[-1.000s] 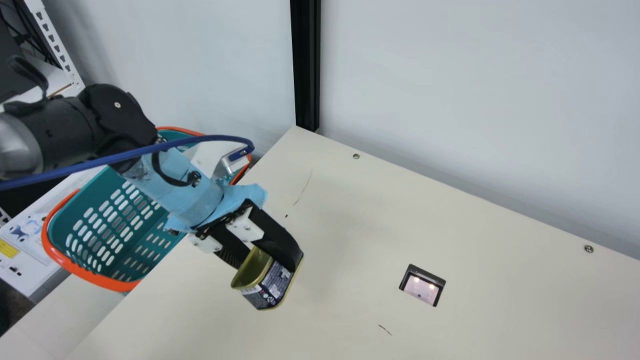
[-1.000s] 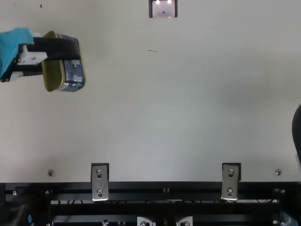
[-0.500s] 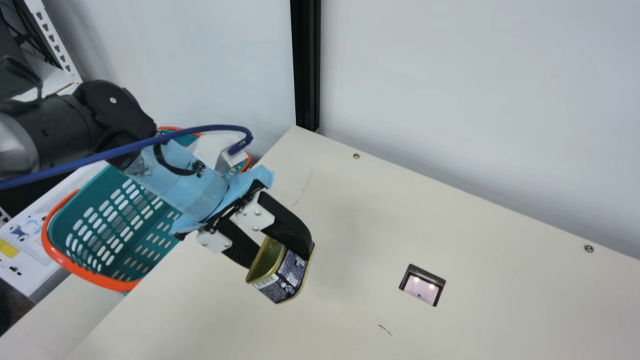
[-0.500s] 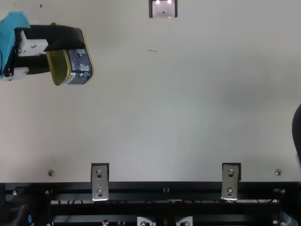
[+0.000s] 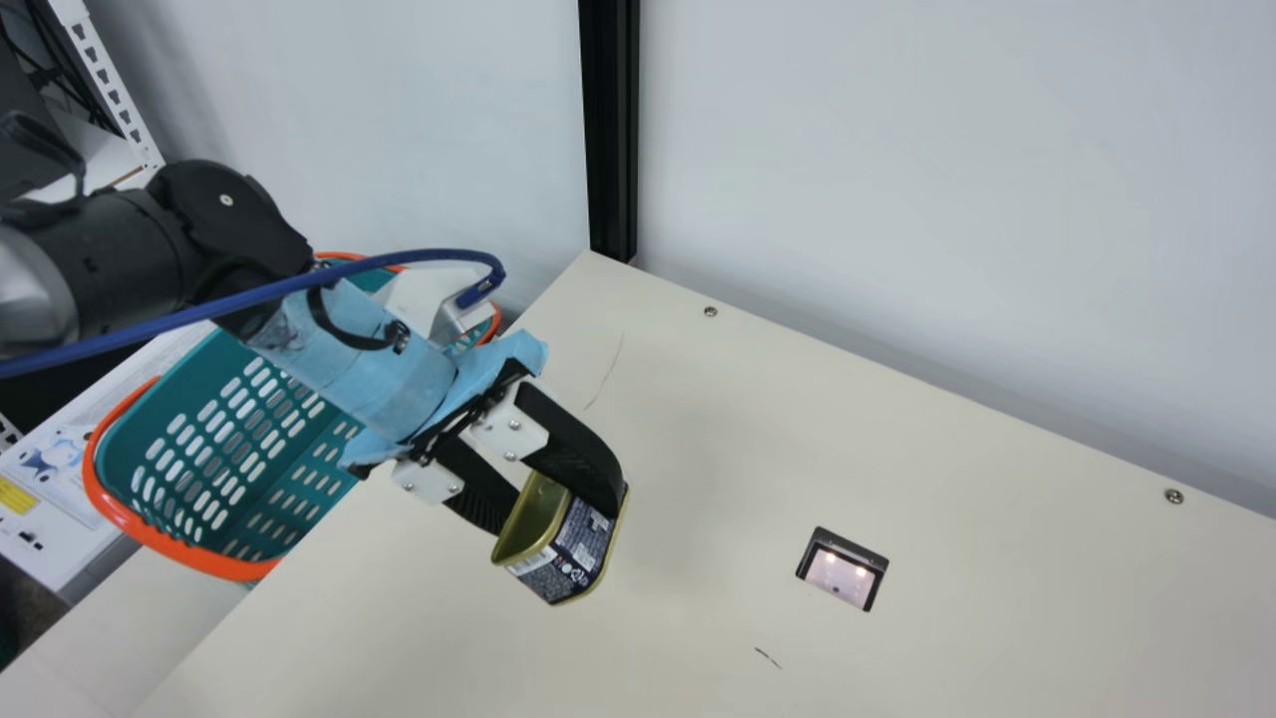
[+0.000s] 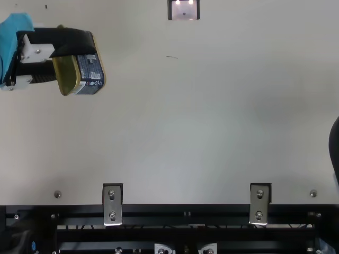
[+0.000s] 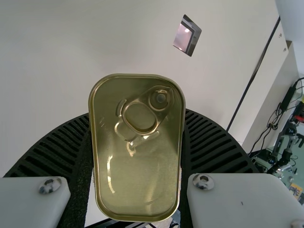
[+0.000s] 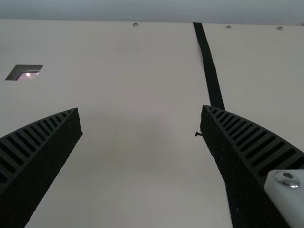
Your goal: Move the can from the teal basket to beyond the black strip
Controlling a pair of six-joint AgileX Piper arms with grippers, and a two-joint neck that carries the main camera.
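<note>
Since a second ago, our left gripper has carried the can a little toward two o'clock in the main view; over the last half second both have barely shifted.

Taking the main view as a clock, we have the teal basket between eight and nine o'clock, its orange rim partly behind our left arm.

Near seven o'clock is the can, out of the basket and tilted. Our left gripper's two fingers are closed onto its sides, as far apart as the can is wide — one against each side. The left wrist view shows its gold end with the ring pull between them.

At twelve o'clock stands a black post, just past the table's corner. Between four and five is a small window set in the table.

Our right gripper is wide open in its wrist view, with nothing held. The black strip runs along the table there — partly behind one finger.
</note>
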